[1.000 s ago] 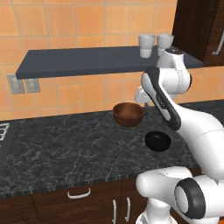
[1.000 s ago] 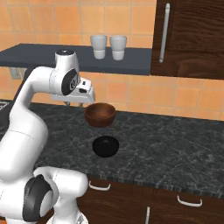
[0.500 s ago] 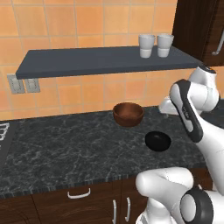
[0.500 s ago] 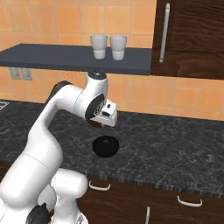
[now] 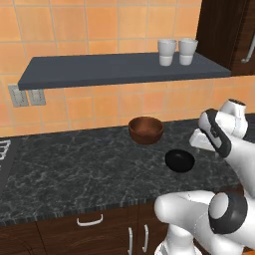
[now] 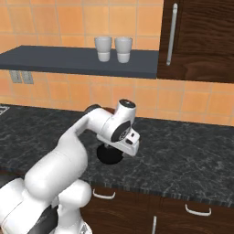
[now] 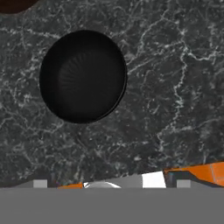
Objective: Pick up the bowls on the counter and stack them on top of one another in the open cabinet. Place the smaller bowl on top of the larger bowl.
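Pincer [image 5: 195,141] hung low over the right part of the worktop [image 5: 74,174], pointed down, just right of the smaller bowl [image 5: 180,161]. The fingers were hidden by the hand body, so I could not tell if they were apart or together. Nothing was seen held. From the right base camera the pincer [image 6: 130,142] sat above and in front of the smaller bowl [image 6: 109,154], partly covering it.

The smaller bowl, glossy black and upright, stood on the worktop near its front edge, toward the right. Looking down from the hand, the smaller bowl [image 7: 83,76] lay left of centre on the veined marble. A sliver of the larger bowl [image 7: 13,4] showed at the top left corner, apart from the black one.

The larger bowl [image 5: 146,129], reddish-brown and upright, stood on the worktop near the back edge by the tiles. It was behind and left of the black one and not touching it.

Dark brown drawers [image 5: 74,229] with silver handles ran under the front edge.

Higher up, the open cabinet [image 5: 99,69] ran along the orange tiles with no bowl on it. Two pale cups [image 5: 167,52] [image 5: 188,51] stood side by side at its right end. A dark wooden cabinet [image 6: 201,41] with a metal handle [image 6: 171,32] stood right of that end.
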{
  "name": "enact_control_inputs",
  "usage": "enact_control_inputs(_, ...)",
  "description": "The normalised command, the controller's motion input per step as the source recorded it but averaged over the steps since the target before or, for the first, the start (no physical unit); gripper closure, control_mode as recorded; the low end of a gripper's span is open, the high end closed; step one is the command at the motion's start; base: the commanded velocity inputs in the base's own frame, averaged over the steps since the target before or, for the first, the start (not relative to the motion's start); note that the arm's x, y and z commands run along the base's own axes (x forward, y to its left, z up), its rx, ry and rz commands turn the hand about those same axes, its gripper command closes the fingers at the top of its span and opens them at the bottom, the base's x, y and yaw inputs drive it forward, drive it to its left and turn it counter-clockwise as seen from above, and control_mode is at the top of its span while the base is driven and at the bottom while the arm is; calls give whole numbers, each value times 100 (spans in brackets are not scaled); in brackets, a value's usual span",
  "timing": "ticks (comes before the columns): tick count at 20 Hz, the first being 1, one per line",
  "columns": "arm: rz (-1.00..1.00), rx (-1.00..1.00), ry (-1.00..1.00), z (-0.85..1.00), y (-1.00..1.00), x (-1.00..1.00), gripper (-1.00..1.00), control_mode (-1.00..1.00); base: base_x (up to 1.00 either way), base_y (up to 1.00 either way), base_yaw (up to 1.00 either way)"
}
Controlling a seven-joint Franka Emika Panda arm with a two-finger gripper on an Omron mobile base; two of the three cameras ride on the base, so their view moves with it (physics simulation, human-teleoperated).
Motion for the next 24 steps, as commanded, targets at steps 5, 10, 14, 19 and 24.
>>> enact_control_inputs(5, -9, 0, 8, -55, 3, 63, -100, -100, 0, 0, 0)
enact_control_inputs(10, -6, 0, -5, -47, 0, 33, -100, -100, 0, 0, 0)
enact_control_inputs(14, -6, 0, -2, -51, 0, 33, -100, -100, 0, 0, 0)
enact_control_inputs(19, -4, 0, 0, -52, 0, 19, -100, -100, 0, 0, 0)
enact_control_inputs(24, -2, 0, 0, -46, 0, 15, -100, -100, 0, 0, 0)
